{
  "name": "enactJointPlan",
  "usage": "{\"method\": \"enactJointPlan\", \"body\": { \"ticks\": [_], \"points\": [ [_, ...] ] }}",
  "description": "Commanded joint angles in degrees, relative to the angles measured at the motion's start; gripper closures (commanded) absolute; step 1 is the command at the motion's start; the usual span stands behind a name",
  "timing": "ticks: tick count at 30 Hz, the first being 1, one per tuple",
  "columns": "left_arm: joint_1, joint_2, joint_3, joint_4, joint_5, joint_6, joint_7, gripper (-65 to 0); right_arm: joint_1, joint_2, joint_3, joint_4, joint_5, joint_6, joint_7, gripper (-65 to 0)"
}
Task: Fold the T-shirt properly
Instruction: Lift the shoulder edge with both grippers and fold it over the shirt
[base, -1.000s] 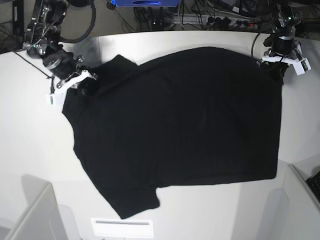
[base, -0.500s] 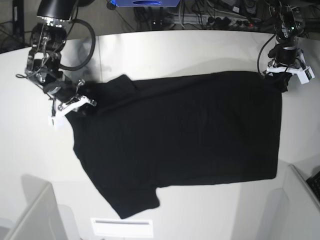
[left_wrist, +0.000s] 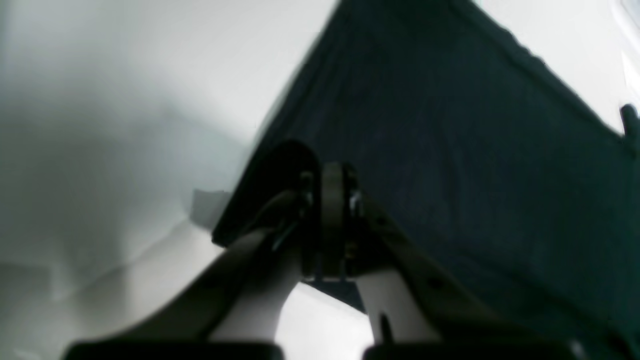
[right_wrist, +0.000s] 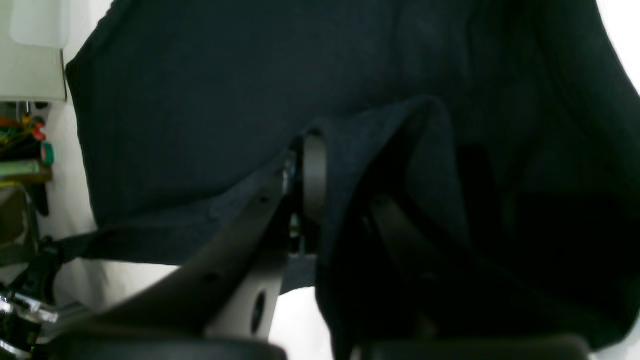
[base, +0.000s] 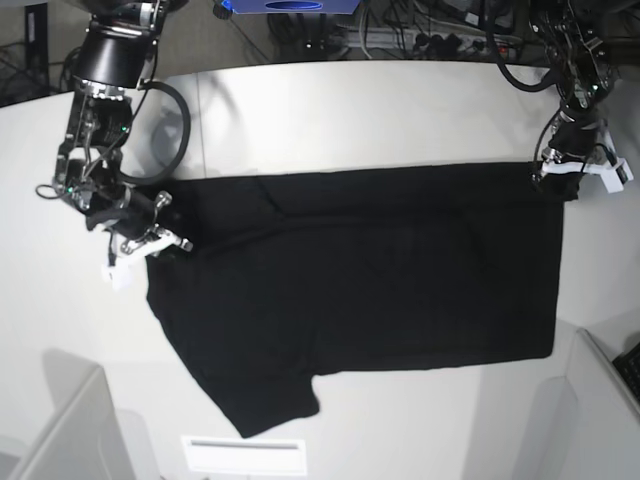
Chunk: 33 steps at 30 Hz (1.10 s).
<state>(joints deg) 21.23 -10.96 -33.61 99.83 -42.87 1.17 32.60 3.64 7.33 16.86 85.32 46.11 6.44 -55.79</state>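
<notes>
— Base view: where is the T-shirt (base: 370, 290)?
— Spread flat across the white table (base: 330, 110), far edge doubled toward the near side.
— And the grippers?
— Left gripper (base: 567, 180) pinches the hem corner; right gripper (base: 150, 238) clamps cloth near the sleeve (both jaws closed on fabric).

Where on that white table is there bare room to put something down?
Bare table lies beyond the T-shirt's far edge, and along the base view's left side. It is crowded at both far corners, where the right gripper and left gripper pinch the cloth.
</notes>
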Motion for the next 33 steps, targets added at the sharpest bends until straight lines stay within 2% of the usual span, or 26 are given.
{"method": "enactJointPlan", "body": {
  "ticks": [1,6,12,20,33],
  "points": [
    [-0.62,-0.78,-0.81,0.34,-0.16,-0.42,-1.08,0.0,1.86,0.62,0.06,0.18,0.79,0.11,1.06,0.0],
    [-1.94,-0.95,-0.9,-1.24,-0.16,-0.42,-1.08,0.0,4.4,0.62,-2.14,-3.08,0.79,0.2,1.33,0.0],
    [-2.9,-1.13,-1.25,-1.33,-0.16,-0.42,-1.08,0.0,6.87,2.73,-8.55,-7.65,0.79,0.11,6.69,0.0],
    [-5.72,-1.21,-0.9,-3.26,-0.16,-0.42,-1.0,0.0,8.27,4.67,-8.55,-9.58,0.79,0.11,7.31,0.0],
    [-7.65,-1.21,-0.99,-6.78,-0.16,-0.42,-0.38,0.0,9.24,4.67,-8.64,-10.02,0.79,0.11,7.39,0.0]
  ]
}}
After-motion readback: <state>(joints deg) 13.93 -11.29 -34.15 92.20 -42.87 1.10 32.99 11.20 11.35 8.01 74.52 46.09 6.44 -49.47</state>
